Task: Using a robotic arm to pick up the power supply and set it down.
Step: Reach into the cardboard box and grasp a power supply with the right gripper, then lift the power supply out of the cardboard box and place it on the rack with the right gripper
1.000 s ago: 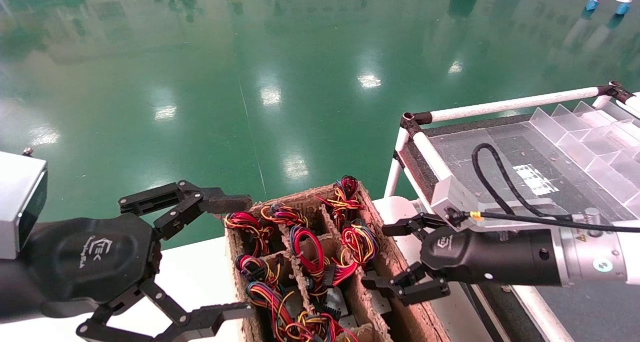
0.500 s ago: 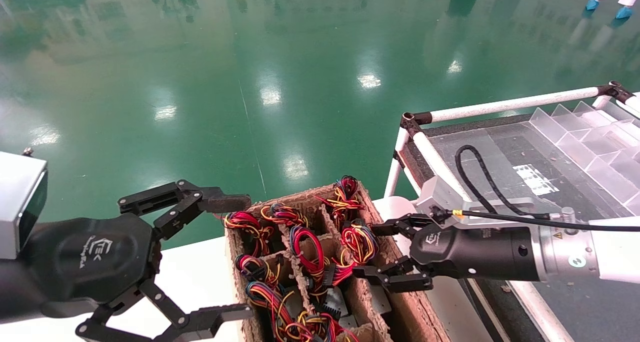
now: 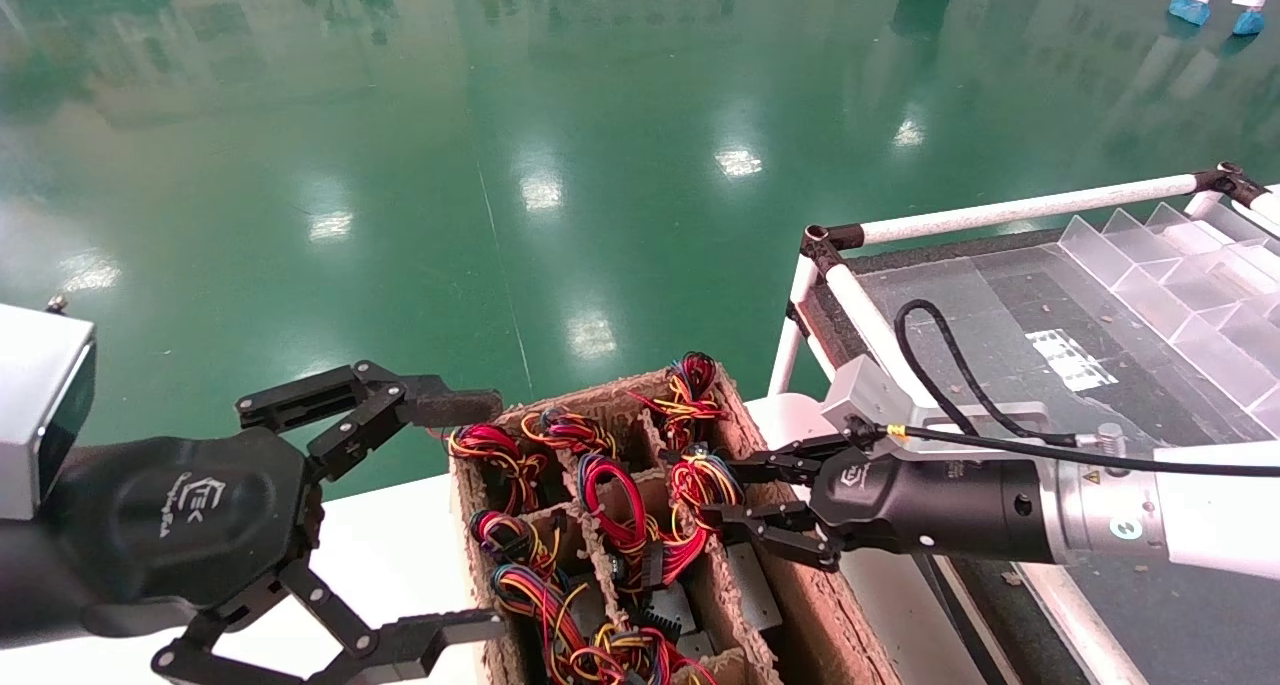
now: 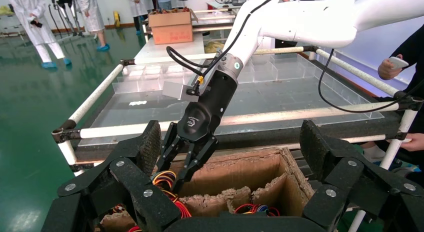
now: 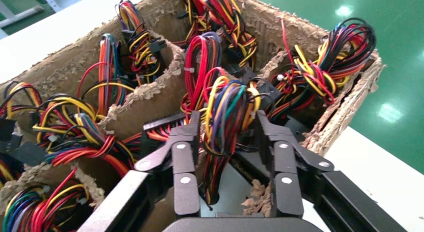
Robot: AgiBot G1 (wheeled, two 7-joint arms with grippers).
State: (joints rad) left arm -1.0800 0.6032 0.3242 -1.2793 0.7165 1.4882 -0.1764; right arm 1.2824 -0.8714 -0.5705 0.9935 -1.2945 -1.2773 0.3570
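Crowding the power supply, neighbouring wire bundles flank the right gripper's jaws closing around its wires.

A brown cardboard box with pulp dividers stands on a white surface, its cells stuffed with bundles of red, yellow and orange wires. The right pincer reaches in from the right, its fingers closing around the wire bundle of a power supply in a cell along the right wall. The left pincer hangs spread wide beside the box's left edge. Green floor lies beyond.
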